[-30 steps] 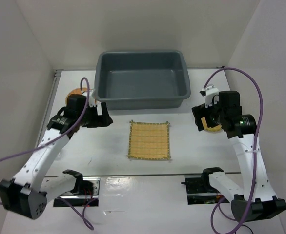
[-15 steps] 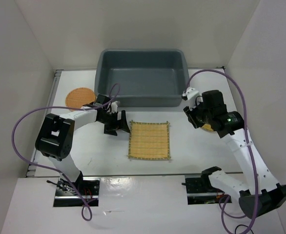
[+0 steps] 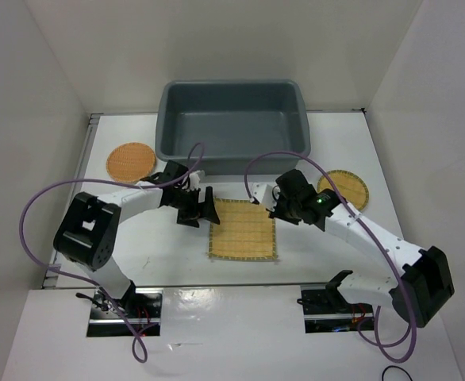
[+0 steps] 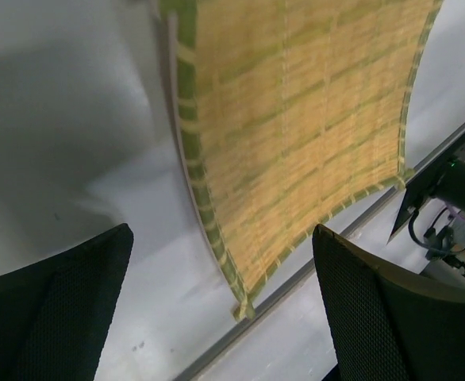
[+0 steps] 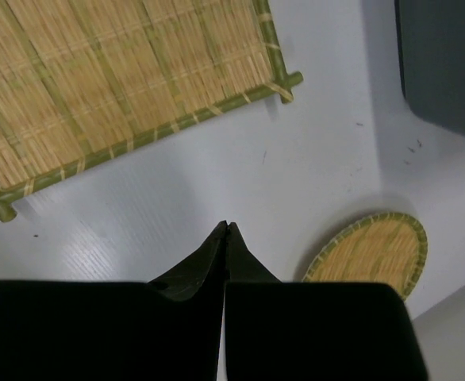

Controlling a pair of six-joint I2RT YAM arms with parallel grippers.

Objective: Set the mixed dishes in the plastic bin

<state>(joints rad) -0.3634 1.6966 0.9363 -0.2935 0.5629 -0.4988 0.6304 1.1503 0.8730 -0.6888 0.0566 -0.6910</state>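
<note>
The mixed dishes in view are a square yellow bamboo mat (image 3: 243, 228) at the table's middle and two round woven discs, one at the left (image 3: 131, 161) and one at the right (image 3: 343, 189). The grey plastic bin (image 3: 232, 155) stands behind the mat and looks empty. My left gripper (image 3: 203, 210) is open and low at the mat's left edge; in the left wrist view the mat (image 4: 296, 119) runs between the spread fingers (image 4: 391, 317). My right gripper (image 3: 264, 198) is shut on nothing, beside the mat's far right corner (image 5: 284, 87), over bare table.
White walls close in the table on the left, back and right. In the right wrist view the bin's corner (image 5: 447, 63) and the right disc (image 5: 371, 254) lie close to the shut fingertips (image 5: 227, 228). Both arms' cables loop above the table.
The left arm swung right from the bin's left corner to the mat's left edge. The right arm moved left off the right disc to the mat's corner, and its jaws shut.
</note>
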